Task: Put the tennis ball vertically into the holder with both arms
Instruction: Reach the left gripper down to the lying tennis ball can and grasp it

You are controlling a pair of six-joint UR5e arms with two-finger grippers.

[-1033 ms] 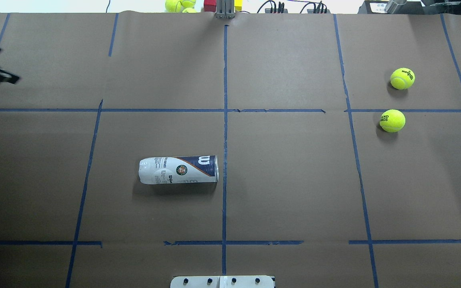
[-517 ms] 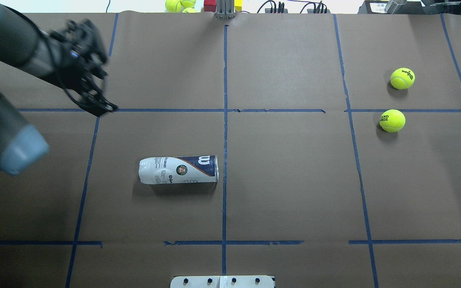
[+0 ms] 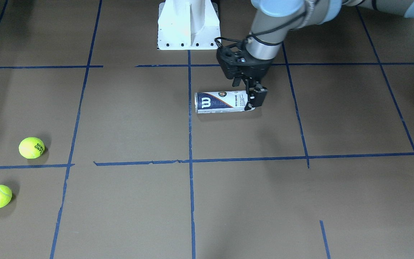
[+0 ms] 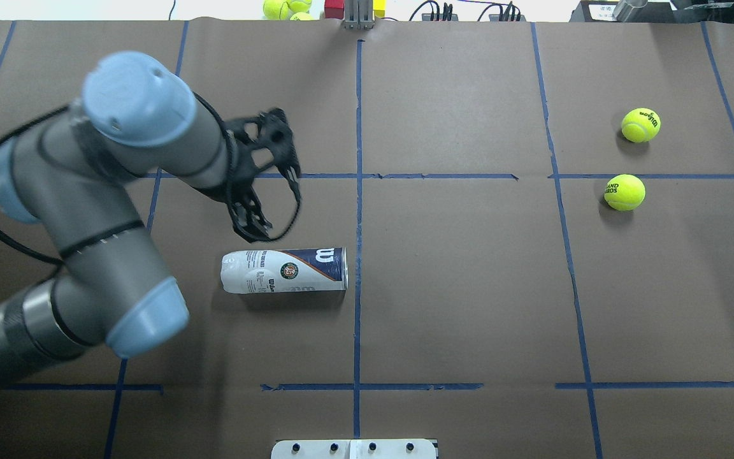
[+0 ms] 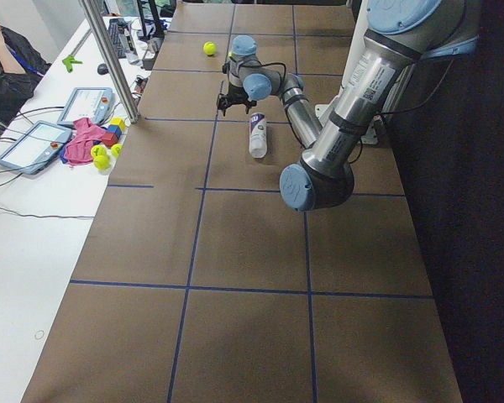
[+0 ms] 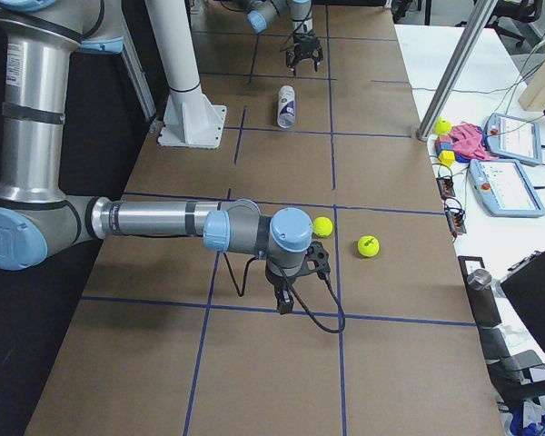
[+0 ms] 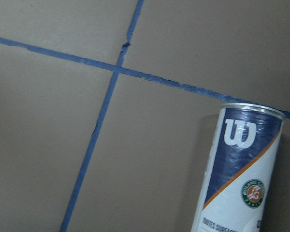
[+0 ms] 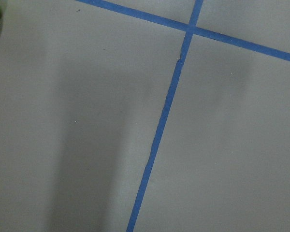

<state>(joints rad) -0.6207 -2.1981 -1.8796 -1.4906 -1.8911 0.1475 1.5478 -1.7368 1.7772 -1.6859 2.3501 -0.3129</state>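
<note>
Jaws spread wide and empty on the left gripper [image 4: 276,207], hanging near the closed end of the tube [image 4: 284,270]. Tube flat on its side on the brown-papered table [image 4: 456,306], open rim just beside a blue tape line [image 4: 358,255]. Far ball [image 4: 640,125] and near ball [image 4: 624,192] well off right. White desk [image 5: 34,252] with tablets [image 5: 35,144] alongside. Right gripper [image 6: 284,304] caught only side-on; jaws impossible to judge.

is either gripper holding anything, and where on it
Nothing visibly. The left gripper is open near the lying holder, not closed on it; the right gripper shows no object.
</note>
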